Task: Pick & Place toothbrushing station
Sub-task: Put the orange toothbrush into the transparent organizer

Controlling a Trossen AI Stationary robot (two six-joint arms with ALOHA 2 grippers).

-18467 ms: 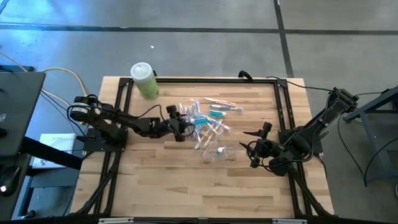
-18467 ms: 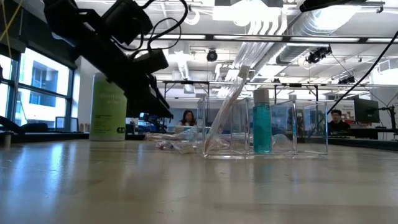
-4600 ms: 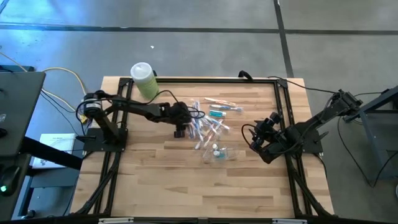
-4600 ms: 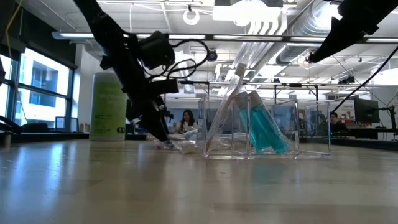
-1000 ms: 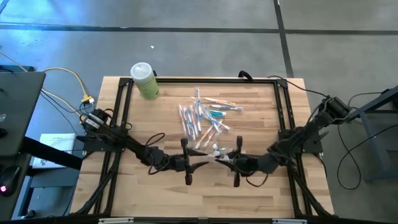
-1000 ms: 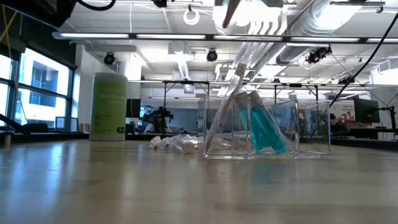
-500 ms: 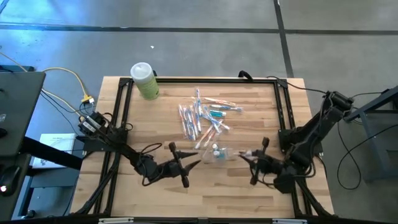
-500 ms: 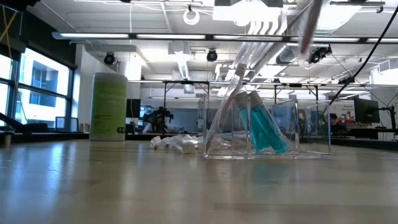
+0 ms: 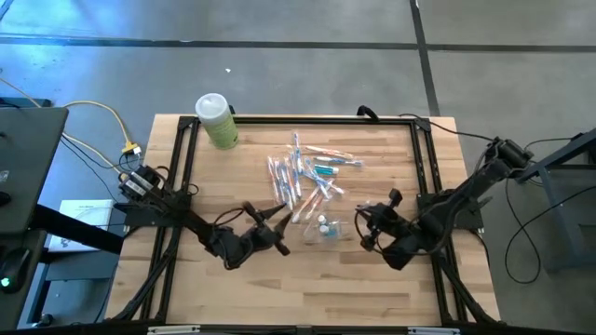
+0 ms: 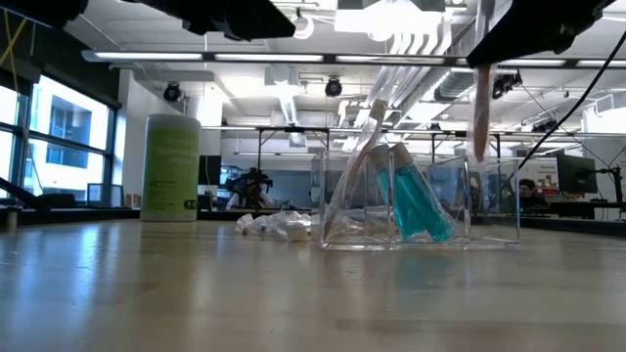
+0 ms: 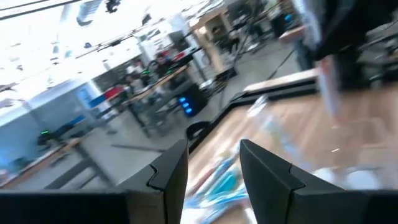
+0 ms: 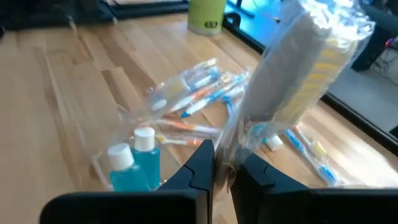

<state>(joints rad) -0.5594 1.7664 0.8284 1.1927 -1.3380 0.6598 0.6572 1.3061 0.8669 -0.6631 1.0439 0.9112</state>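
Note:
A pile of wrapped toothbrushes [image 9: 303, 177] with teal and orange parts lies on the table's far middle. Just nearer stands the see-through holder [image 9: 328, 229] [image 10: 421, 207]. It holds a leaning toothbrush [image 10: 357, 161] and teal bottles [image 12: 134, 165]. My right gripper [image 9: 365, 227] hovers right of the holder, shut on another wrapped toothbrush [image 10: 480, 108]. My left gripper [image 9: 277, 231] hovers left of the holder, open, with nothing between its fingers [image 11: 214, 168]. My right gripper pinches the wrapped toothbrush partway along its length between its two fingers. The bristle end [image 12: 317, 53] reaches out beyond the fingertips. In the low view the brush hangs nearly upright below the gripper, clear of the table, over the holder's right part.
A light-green bottle with a white cap [image 9: 216, 119] stands at the far left corner. A black frame [image 9: 424, 167] runs along the table's edges. Bare wood [image 9: 307, 288] lies on the near side.
My right gripper has drawn away from my left gripper, first toward the right edge, then back toward the holder. It has turned and sunk, and the toothbrush has tipped from a slant to hanging nearly upright. My left gripper has swung round toward the pile.

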